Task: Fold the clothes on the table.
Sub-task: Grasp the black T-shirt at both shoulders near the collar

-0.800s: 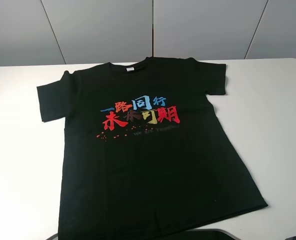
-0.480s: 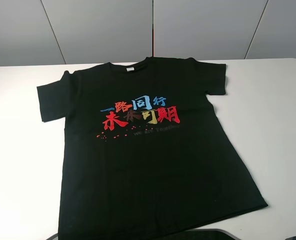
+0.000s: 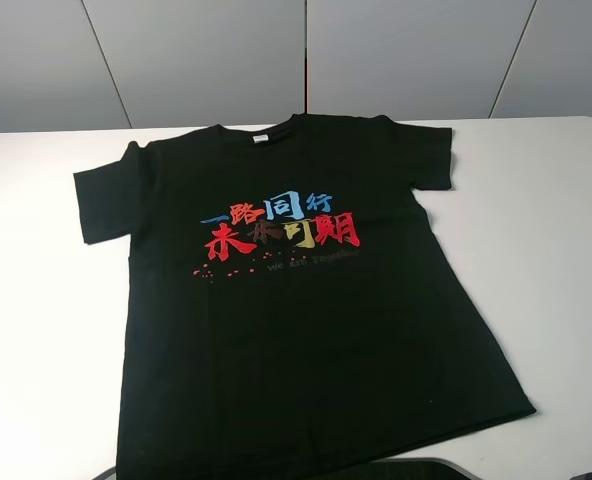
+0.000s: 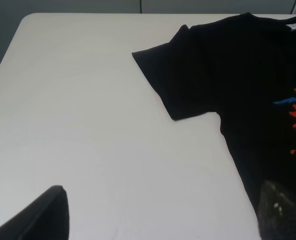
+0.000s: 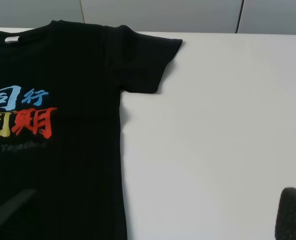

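The black T-shirt (image 3: 296, 320) lies flat and face up on the white table (image 3: 546, 200), collar at the far side. Its red, blue and yellow characters (image 3: 281, 225) and white neck label (image 3: 261, 138) show. My left gripper (image 4: 164, 200) is open and empty above bare table, near the shirt's left sleeve (image 4: 178, 75). My right gripper (image 5: 153, 200) is open and empty over the shirt's right side edge, below the right sleeve (image 5: 148, 60). Only the fingertips (image 4: 43, 220) (image 5: 293, 212) show in the wrist views.
Grey wall panels (image 3: 196, 60) stand behind the table's far edge. Dark arm parts (image 3: 406, 467) show at the bottom edge of the high view. White tabletop lies on both sides of the shirt, with a rounded corner (image 4: 28, 20) at the far left.
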Controlling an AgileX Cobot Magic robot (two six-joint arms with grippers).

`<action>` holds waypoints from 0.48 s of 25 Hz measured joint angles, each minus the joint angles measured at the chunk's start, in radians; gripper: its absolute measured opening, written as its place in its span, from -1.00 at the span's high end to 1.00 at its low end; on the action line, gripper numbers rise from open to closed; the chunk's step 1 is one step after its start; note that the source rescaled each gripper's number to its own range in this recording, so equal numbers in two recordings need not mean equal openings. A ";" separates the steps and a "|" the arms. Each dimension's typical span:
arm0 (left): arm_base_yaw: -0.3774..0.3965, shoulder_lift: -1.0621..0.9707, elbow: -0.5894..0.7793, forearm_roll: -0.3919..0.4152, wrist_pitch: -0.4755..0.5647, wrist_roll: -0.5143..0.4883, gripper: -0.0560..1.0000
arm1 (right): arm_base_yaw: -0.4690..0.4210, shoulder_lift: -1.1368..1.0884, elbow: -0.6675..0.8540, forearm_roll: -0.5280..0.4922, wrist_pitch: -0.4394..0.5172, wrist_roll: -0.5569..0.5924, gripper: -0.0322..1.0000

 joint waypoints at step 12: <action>0.000 0.000 0.000 0.000 0.000 0.000 -0.97 | 0.000 0.000 0.000 -0.002 0.000 0.000 -1.00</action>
